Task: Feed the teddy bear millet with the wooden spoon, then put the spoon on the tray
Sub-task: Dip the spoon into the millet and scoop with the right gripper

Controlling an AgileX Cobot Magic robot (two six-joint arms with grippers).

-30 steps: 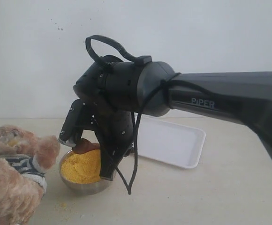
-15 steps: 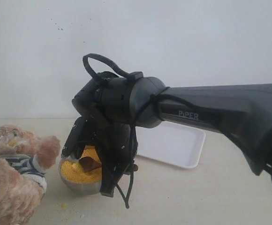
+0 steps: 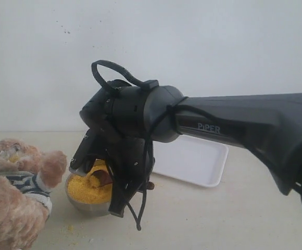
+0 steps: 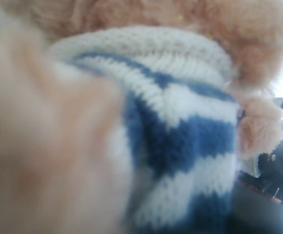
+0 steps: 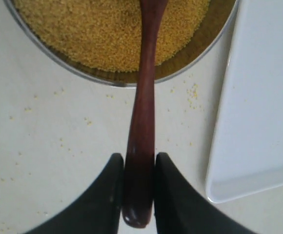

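Observation:
The wooden spoon point(image 5: 144, 122) has its handle end clamped between the fingers of my right gripper point(image 5: 138, 163), which is shut on it. Its oval bowl point(image 3: 103, 178) dips into the yellow millet point(image 3: 86, 188), heaped in the shiny metal bowl point(image 5: 205, 53). In the exterior view the right gripper point(image 3: 140, 183) hangs over the bowl's right side, mostly hidden by its own wrist. The teddy bear point(image 3: 15, 198) sits just left of the bowl. Its striped shirt point(image 4: 180, 141) fills the left wrist view, so no left fingers show. The white tray point(image 3: 192, 159) lies behind and right of the bowl.
Loose millet grains point(image 5: 192, 91) are scattered on the tabletop between the bowl and the tray's edge point(image 5: 219, 146). The right forearm point(image 3: 244, 125) spans the right half of the exterior view. A plain white wall stands behind the table.
The right gripper has come down and tilted, and the spoon's bowl has gone from above the rim into the millet. Over the last half second it barely moved. The bear stayed put.

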